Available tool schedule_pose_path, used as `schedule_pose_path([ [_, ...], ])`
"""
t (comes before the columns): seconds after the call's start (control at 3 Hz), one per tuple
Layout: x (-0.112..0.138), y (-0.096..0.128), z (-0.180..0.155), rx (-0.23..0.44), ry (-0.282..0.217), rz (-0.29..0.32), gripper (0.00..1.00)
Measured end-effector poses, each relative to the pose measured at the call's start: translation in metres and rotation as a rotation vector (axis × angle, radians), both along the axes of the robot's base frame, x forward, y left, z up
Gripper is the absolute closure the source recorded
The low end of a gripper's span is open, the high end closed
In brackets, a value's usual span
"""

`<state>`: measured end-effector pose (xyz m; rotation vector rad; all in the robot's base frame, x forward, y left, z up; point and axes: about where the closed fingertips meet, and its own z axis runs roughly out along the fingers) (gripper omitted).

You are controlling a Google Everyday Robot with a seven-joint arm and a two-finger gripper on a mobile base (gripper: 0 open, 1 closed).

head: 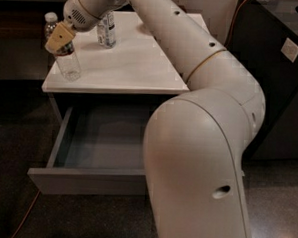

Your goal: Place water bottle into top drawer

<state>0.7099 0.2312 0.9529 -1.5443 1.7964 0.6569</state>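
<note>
The water bottle (68, 61) stands upright at the front left corner of the white tabletop (137, 60); it is clear, with a white cap and a dark label band. My gripper (59, 37) is at the bottle's upper half and covers part of its neck and label. The arm reaches to it from the right across the tabletop. The top drawer (85, 182) is pulled open below the tabletop, and what shows of its bluish-grey interior holds nothing.
A second clear bottle with a pale label (107, 31) stands further back on the tabletop, just right of the gripper. The robot's big white arm (202, 159) hides the drawer's right part. A dark cabinet (286, 73) stands at the right. An orange cable (26, 214) lies on the floor.
</note>
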Motion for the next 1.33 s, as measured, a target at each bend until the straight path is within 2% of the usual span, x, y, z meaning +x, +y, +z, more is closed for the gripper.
schedule_pose_path([
  [0.33, -0.004, -0.005, 0.004, 0.015, 0.007, -0.005, 0.64],
  [0.67, -0.023, -0.029, 0.023, 0.046, 0.008, -0.036, 0.88],
  [1.0, -0.055, -0.057, 0.042, 0.067, 0.018, -0.067, 1.0],
  [1.33, -0.093, -0.087, 0.05, 0.067, 0.035, -0.1, 1.0],
])
